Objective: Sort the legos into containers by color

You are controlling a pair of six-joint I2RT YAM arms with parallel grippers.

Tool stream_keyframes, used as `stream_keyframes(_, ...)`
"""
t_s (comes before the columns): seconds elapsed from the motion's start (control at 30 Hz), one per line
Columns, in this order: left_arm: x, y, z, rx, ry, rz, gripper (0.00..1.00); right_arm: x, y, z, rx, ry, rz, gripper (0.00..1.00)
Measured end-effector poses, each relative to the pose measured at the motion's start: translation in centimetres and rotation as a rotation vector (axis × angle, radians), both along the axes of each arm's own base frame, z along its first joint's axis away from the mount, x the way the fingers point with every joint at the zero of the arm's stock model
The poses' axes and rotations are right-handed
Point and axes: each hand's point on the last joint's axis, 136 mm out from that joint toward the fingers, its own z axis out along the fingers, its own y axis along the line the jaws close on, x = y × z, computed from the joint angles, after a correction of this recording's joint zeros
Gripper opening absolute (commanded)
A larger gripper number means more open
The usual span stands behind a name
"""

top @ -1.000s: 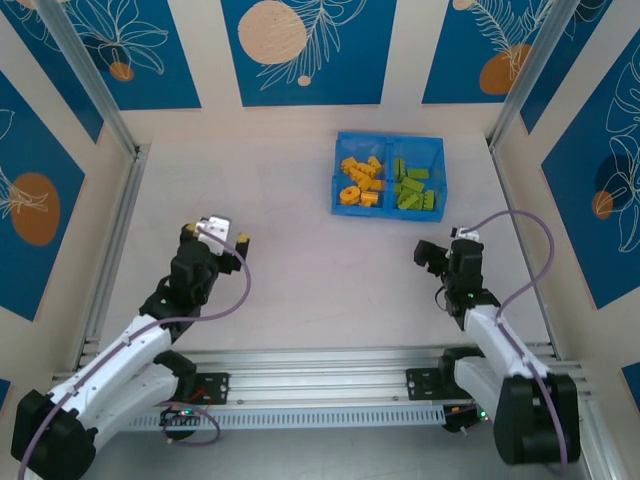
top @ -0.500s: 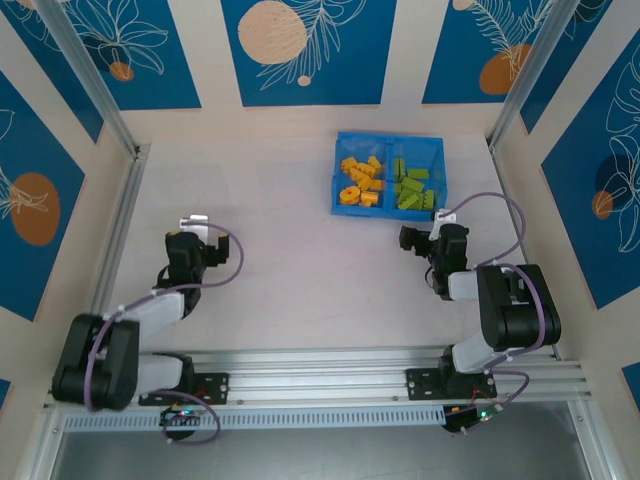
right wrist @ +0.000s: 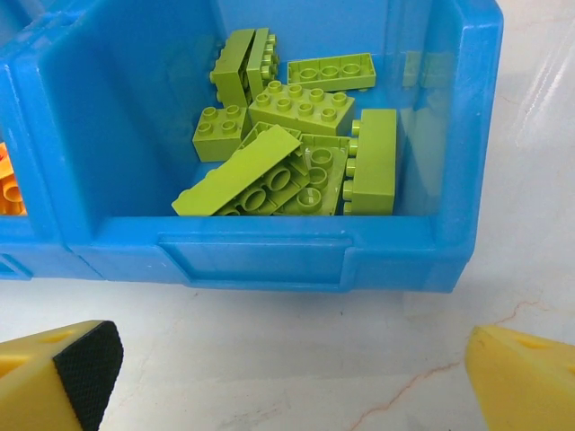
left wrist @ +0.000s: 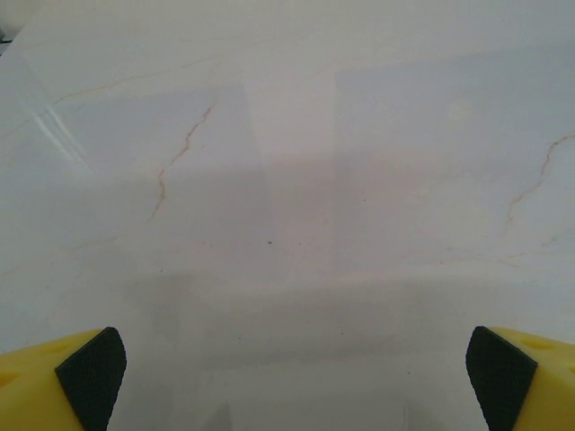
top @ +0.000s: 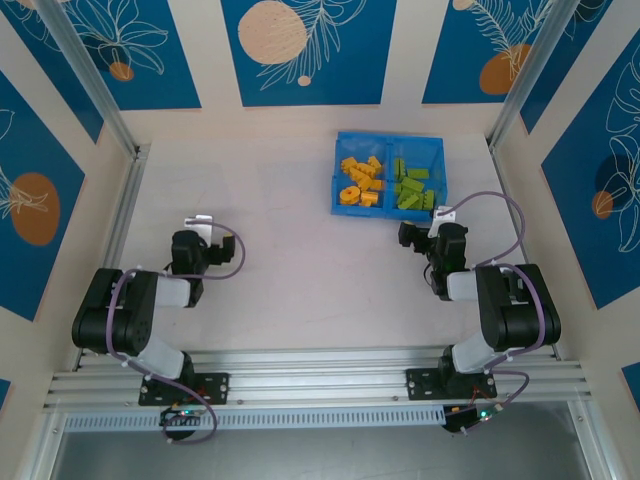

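The left arm [left wrist: 296, 368] has folded, its gripper low over the tabletop, matching the right arm [right wrist: 292, 368]. Both sets of jaws gape wide and empty. Toward the far right corner, the blue tray [right wrist: 260, 256] holds the orange-yellow legos [top: 359, 182] in its left compartment and the lime green legos [right wrist: 287, 153] in its right, so the sorting looks finished.

Bright, even light; soft shadows, sharp pics.

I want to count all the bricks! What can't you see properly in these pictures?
- Orange-yellow plastic bricks: right wrist view, cut off by the left edge and the bright blue plastic tray's divider.
- Lime green plastic bricks: lower ones buried under the pile.
- Top view: every brick too small to count.
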Motion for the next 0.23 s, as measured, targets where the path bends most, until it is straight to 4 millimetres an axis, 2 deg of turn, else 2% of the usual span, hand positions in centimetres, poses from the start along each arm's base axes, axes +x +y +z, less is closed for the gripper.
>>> stream_keyframes(0.23, 0.04, -0.59, 0.07, -0.014, -0.001, -0.032, 1.00, 0.00, -0.01, 0.00, -0.001, 0.000, 0.000, 0.99)
